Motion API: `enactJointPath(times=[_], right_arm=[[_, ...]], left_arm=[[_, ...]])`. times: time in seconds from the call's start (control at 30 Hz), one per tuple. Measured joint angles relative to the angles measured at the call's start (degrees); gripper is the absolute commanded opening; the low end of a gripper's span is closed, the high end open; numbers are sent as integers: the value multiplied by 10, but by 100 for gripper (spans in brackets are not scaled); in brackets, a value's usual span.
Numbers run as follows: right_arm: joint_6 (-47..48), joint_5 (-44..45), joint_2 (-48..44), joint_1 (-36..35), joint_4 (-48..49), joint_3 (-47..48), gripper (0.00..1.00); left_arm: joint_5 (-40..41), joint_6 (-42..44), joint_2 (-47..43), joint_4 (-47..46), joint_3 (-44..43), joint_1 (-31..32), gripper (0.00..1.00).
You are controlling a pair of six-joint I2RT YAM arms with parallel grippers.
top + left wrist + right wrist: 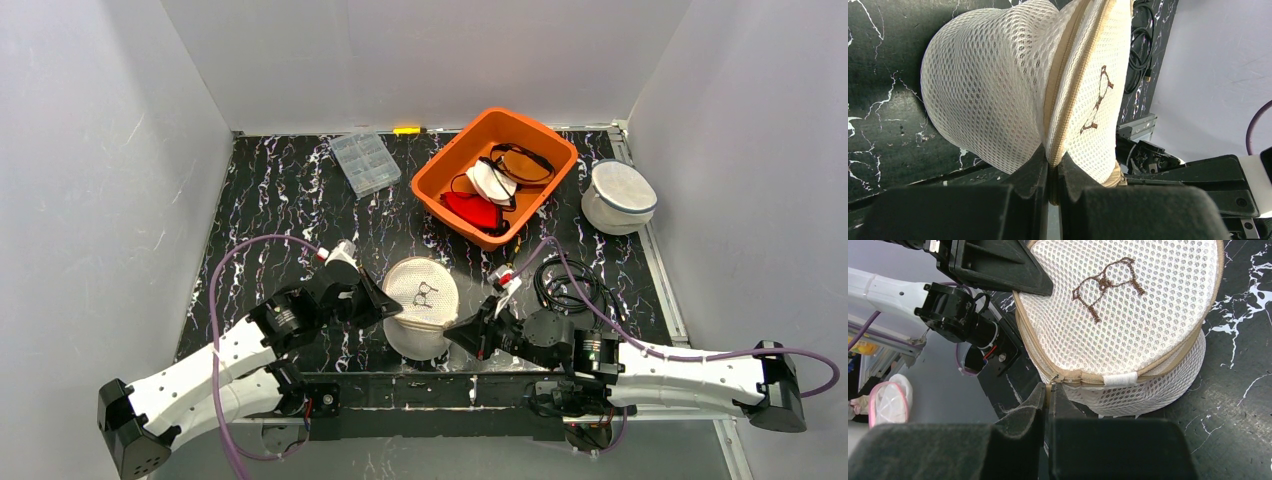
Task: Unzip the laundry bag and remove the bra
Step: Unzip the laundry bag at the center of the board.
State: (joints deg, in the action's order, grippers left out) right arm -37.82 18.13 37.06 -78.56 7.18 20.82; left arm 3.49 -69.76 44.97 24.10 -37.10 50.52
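I see the laundry bag (421, 297) on the table (280, 200) at the near edge, with the left gripper (395, 310) at its left and the right gripper (450, 330) at its right. A coiled cable (570, 285) lies to its right. Farther back sits a bin (452, 150), with a compartment box (365, 162) to its left and a second mesh bag (618, 197) to its right.

Cream honeycomb mesh makes up the laundry bag (422, 292), trimmed with a tan zip band (1078, 375) and stitched with a brown bra outline (1105, 286). The worktop (280, 200) is black, veined in white like marble. The left gripper (392, 312) and right gripper (452, 333) are black, on white arms (200, 375) trailing purple cables (225, 290). An orange bin (440, 170) holds red cloth (472, 212) and white cloth (490, 181). A second white mesh bag (618, 190) has a dark rim.
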Motion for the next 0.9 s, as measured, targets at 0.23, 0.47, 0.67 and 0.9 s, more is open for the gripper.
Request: enactJointPath(times=[0.23,0.47,0.67,0.9], right_arm=[[-9,17,4,0,-3,-1,1],[-27,29,5,-2,-1,-16,1],[-32,27,12,-2,4,-16,27],[-72,23,12,-2,1,-15,66]], left_arm=[[-3,2,2,-6,3,-2,0],[-3,2,-2,-9,10,-2,0],[-3,1,-4,-10,11,-2,0],[-3,-1,-12,-17,17,-3,0]])
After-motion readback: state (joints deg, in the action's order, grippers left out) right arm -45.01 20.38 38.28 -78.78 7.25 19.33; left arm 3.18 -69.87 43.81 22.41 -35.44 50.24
